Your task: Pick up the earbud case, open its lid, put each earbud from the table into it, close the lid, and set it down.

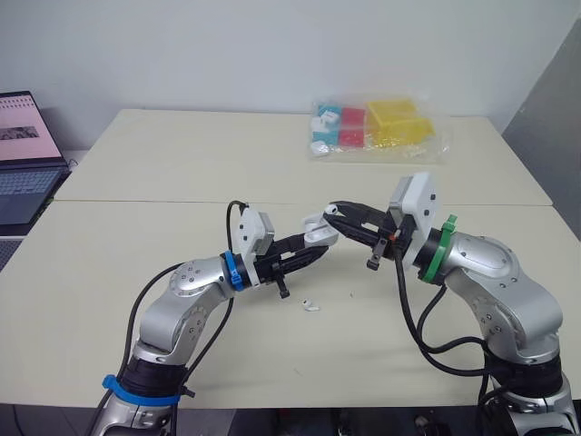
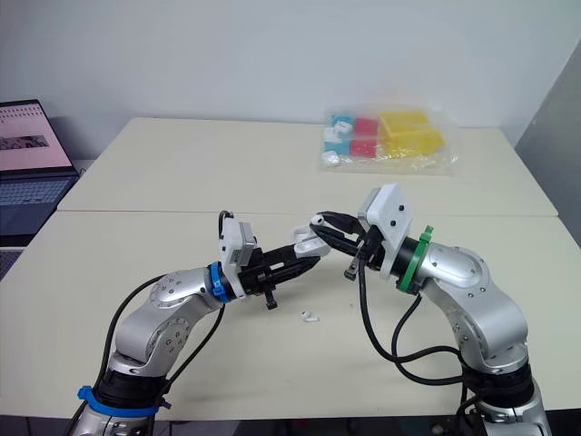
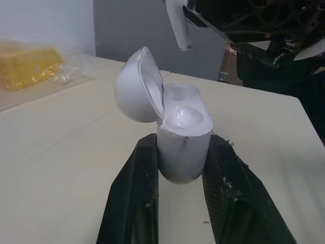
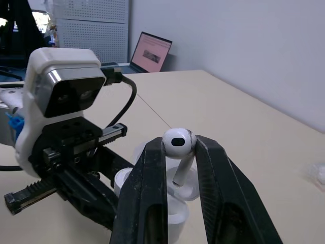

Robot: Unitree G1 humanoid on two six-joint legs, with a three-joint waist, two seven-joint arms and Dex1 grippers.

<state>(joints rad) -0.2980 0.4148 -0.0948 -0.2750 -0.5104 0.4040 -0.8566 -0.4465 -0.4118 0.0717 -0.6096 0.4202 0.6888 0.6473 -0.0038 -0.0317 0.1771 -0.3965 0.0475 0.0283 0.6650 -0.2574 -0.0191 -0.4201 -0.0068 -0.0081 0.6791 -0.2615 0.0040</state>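
Left wrist view: left gripper [image 3: 183,147] was clamped on the earbud case [image 3: 184,157], one black finger [image 3: 137,188] on each side of the white body. The case stood upright between them, held up off the table [image 1: 136,272]. Its lid [image 3: 137,86] was swung open, tilted back on the hinge, with the hollow inside facing the case mouth.

Right gripper [image 4: 179,147] was pinching an earbud [image 4: 177,141]. The round head was squeezed between the two fingertips and the stem pointed down toward the open case. The earbud sat just above the case mouth, close to it; I could not tell whether the stem tip touched. The left wrist view also showed that stem hanging above and to the right of the lid.

In the head views both grippers met over the middle of the near table, the left arm coming from the left and the right arm from the right, tips nearly together.

A second earbud [image 1: 310,306] lay flat on the table, just below and in front of the left gripper, apart from both.

A seam ran across where the near table joined a far table [image 1: 227,154]. On the far table, well apart from the grippers, sat a clear plastic bag [image 1: 377,127] holding yellow, red and blue boxes. An open laptop [image 1: 23,154] stood at the far left, screen lit.
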